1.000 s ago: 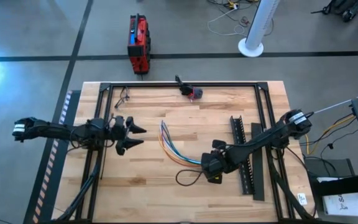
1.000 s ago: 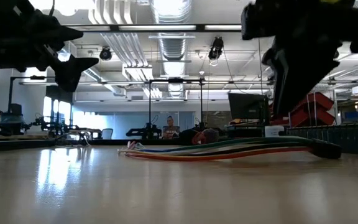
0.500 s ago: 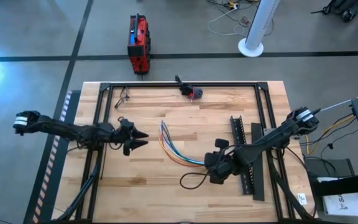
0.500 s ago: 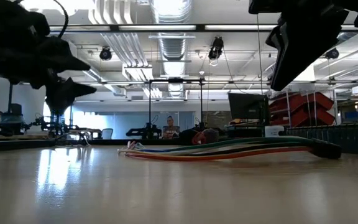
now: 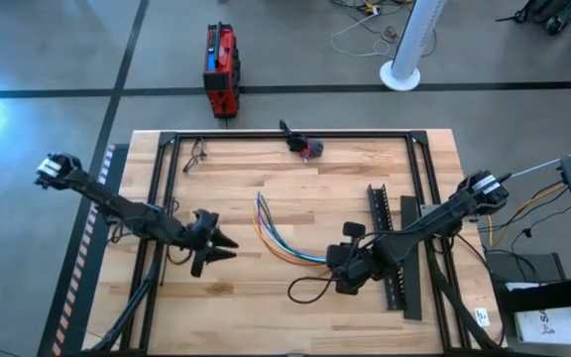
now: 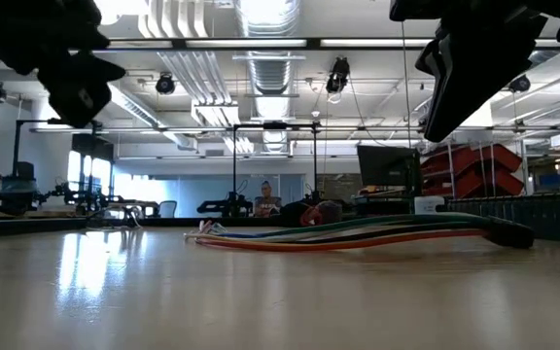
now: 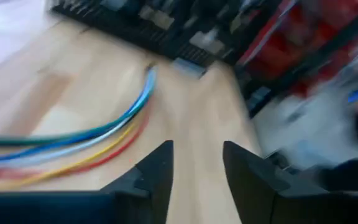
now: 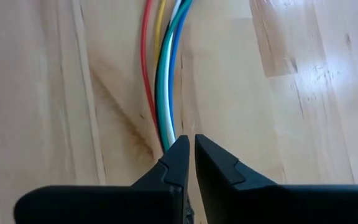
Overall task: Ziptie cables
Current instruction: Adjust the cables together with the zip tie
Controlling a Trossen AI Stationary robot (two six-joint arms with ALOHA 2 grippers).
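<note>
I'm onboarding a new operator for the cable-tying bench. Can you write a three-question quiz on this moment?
1. True or false: the left gripper is holding the cables.
2. Which gripper is at the cables' dark end: A) left, B) right?
3. Fill in: the cables lie on the wooden ____.

Key: 1 false, it is open and off to their side. 2 B, with fingers nearly together. 3 table.
</note>
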